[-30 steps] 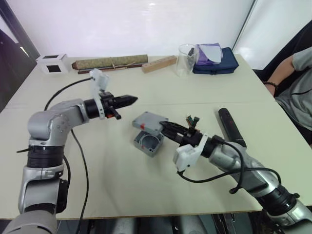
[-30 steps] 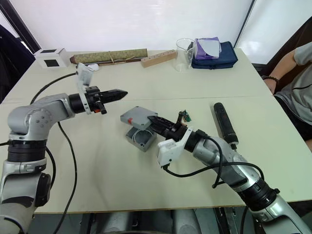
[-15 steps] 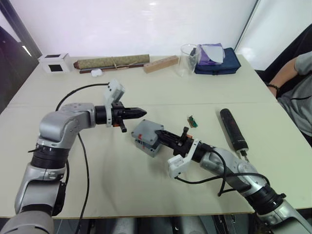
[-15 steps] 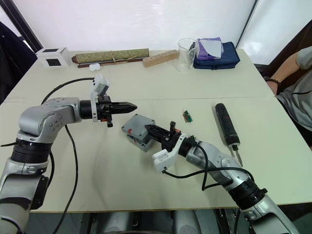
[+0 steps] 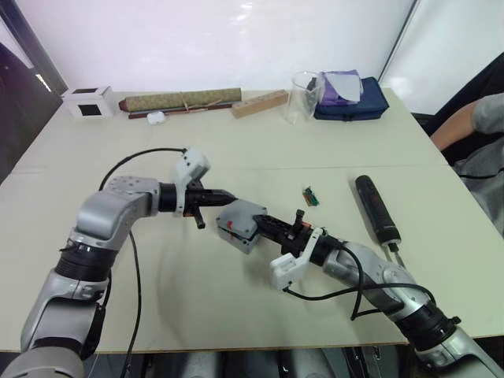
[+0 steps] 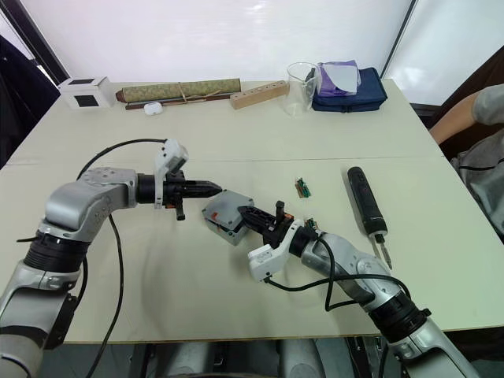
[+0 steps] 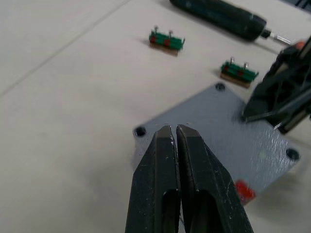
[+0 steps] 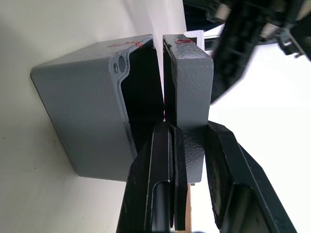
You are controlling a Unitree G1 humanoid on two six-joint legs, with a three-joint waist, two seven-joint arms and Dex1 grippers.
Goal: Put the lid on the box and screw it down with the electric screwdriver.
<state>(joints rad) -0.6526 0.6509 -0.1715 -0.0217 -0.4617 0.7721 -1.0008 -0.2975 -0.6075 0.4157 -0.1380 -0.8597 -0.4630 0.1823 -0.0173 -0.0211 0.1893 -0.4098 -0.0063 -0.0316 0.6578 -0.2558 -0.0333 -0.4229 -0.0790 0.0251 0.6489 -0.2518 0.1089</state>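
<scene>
The grey lid (image 5: 243, 215) lies over the grey box (image 8: 87, 102) at mid-table, with a narrow gap left between them on the right gripper's side. My right gripper (image 5: 266, 225) is shut on the lid's rim, one finger (image 8: 160, 165) in the gap and the other on top. My left gripper (image 5: 223, 194) is shut with nothing in it, its tips (image 7: 174, 129) just at the lid's left corner. The black electric screwdriver (image 5: 376, 208) lies on the table to the right, apart from both grippers.
Two small green connector pieces (image 7: 166, 41) (image 7: 238, 72) lie between the box and the screwdriver. At the back edge stand a white cube (image 5: 88, 101), a rolled mat (image 5: 181, 100), a wooden block (image 5: 258, 103), a glass beaker (image 5: 302, 97) and a blue bag (image 5: 350, 101). A person's arm (image 5: 466, 126) is at the right.
The lid has come down from tilted above the box to lying over it, still held by my right gripper. My left gripper has moved right and down to the lid's corner.
</scene>
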